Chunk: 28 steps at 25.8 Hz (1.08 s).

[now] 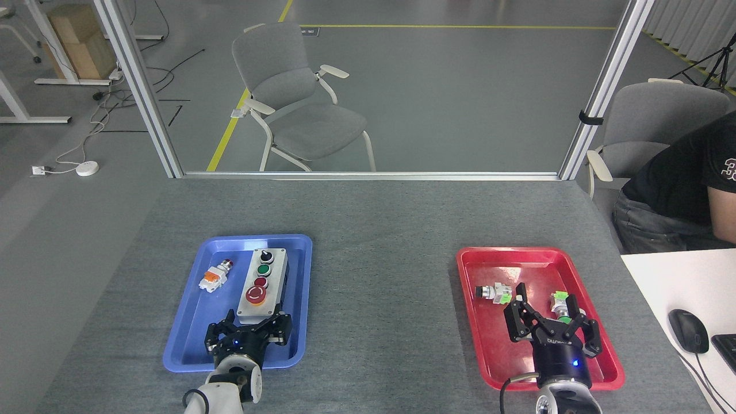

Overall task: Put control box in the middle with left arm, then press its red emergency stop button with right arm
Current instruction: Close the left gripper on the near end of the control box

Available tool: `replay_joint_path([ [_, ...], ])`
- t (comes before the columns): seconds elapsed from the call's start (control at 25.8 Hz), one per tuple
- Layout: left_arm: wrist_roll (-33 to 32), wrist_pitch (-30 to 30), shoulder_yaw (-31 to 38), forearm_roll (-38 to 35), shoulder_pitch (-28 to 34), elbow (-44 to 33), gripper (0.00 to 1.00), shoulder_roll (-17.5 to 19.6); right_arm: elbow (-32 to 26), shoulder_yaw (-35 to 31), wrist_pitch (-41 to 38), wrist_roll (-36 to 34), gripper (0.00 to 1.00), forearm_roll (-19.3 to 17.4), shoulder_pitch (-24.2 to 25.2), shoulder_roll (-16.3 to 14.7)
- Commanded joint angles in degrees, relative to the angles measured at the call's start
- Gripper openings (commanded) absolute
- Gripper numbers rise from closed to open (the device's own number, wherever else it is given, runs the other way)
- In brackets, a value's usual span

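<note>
Jaws spread on both: left gripper [251, 329] at box's [261, 284] near end inside blue tray [195, 322]; right gripper [552, 322] over red tray [489, 345]. Bare table [379, 287] between trays.

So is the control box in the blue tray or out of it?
In: the control box lies inside the blue tray.

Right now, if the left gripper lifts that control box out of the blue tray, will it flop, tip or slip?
The control box looks like rigid plastic, so it shouldn't flop. Long and low, it may tip if gripped at its near end. Its smooth sides could slip.
</note>
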Motion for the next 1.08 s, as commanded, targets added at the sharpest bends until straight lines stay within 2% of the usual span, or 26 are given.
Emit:
replay_joint_path([
  [0.0,0.0,0.0,0.1,1.3,-3.1,3.3,0.99,0.8,0.0,0.0,0.0,0.0,1.00,0.0,-0.1,0.1],
  [0.19,0.0,-0.4,0.1,1.7,-6.9,7.6,0.99,0.8,0.0,0.0,0.0,0.0,1.00,0.0,0.0,0.0],
  [0.7,1.1,-2.1,0.1,5.0,-10.3,15.2,0.97,0.9,0.0,0.0,0.1,0.0,1.00,0.0,0.0,-0.1],
  [0.85,1.1,-2.3,0.0,5.0,-11.0,15.3,0.75,0.9,0.0,0.0,0.1,0.0,1.00,0.0,0.0,-0.1],
  [0.89,1.0,-2.4,0.0,5.0,-11.2,15.3,0.65,0.9,0.0,0.0,0.1,0.0,1.00,0.0,0.0,-0.1],
  [0.93,0.7,-2.8,-0.1,5.0,-11.1,15.1,0.50,0.9,0.0,0.0,0.1,0.0,1.00,0.0,0.0,-0.1],
  [1.01,0.7,-4.6,0.0,5.1,-10.9,14.8,0.01,1.0,0.1,0.0,0.1,0.0,1.00,0.0,0.0,-0.2],
  [1.05,0.9,-5.5,0.0,5.2,-10.8,14.7,0.00,1.0,0.0,0.0,0.1,0.0,1.00,0.0,0.0,-0.2],
])
